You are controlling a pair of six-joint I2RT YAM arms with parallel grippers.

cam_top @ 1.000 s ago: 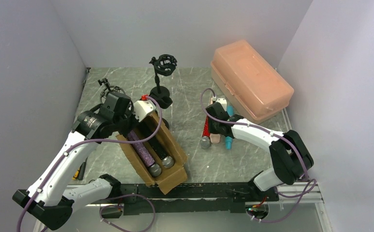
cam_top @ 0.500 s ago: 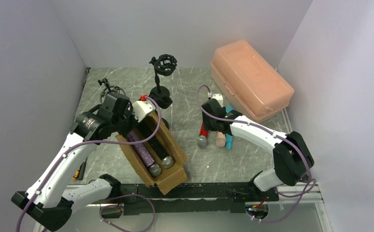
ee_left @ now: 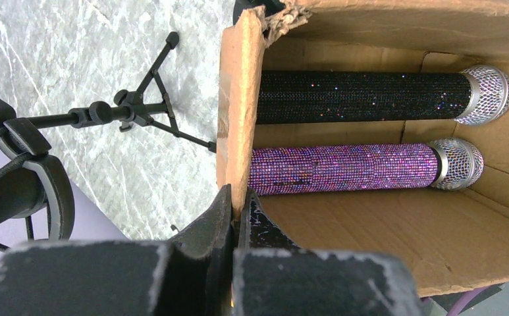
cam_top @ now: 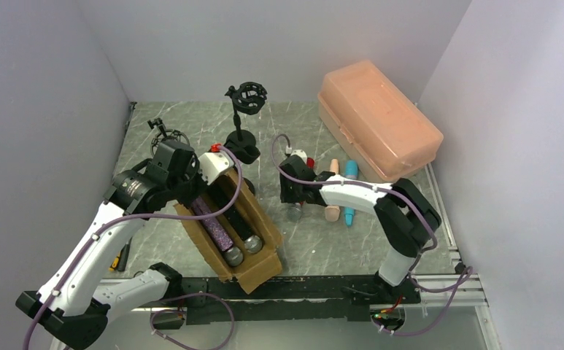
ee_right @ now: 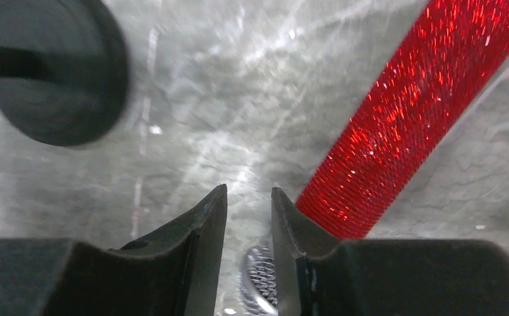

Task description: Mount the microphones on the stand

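In the top view a glittery red microphone (cam_top: pixel 302 186) lies on the marble table (cam_top: pixel 322 248), left of a peach one (cam_top: pixel 332 191) and a light blue one (cam_top: pixel 350 192). My right gripper (cam_top: pixel 291 195) hovers over the red one. In the right wrist view the right gripper (ee_right: pixel 248 197) is open by a narrow gap with nothing between its tips; the red microphone (ee_right: pixel 409 112) runs outside the right finger. The stand (cam_top: pixel 244 102) rises behind, its round base (ee_right: pixel 54 72) near. My left gripper (ee_left: pixel 238 197) is shut on the cardboard box wall (ee_left: pixel 238 99); purple (ee_left: pixel 344 168) and black (ee_left: pixel 363 95) microphones lie inside.
A pink plastic case (cam_top: pixel 377 120) sits at the back right. A small tripod stand (ee_left: pixel 133 112) with a shock mount (ee_left: pixel 21 178) stands left of the cardboard box (cam_top: pixel 260 266). A yellow-handled tool (cam_top: pixel 122 257) lies near the left arm.
My right gripper has moved left toward the stand base, and the red microphone has shifted left, away from the peach and blue ones. The left arm still holds the box.
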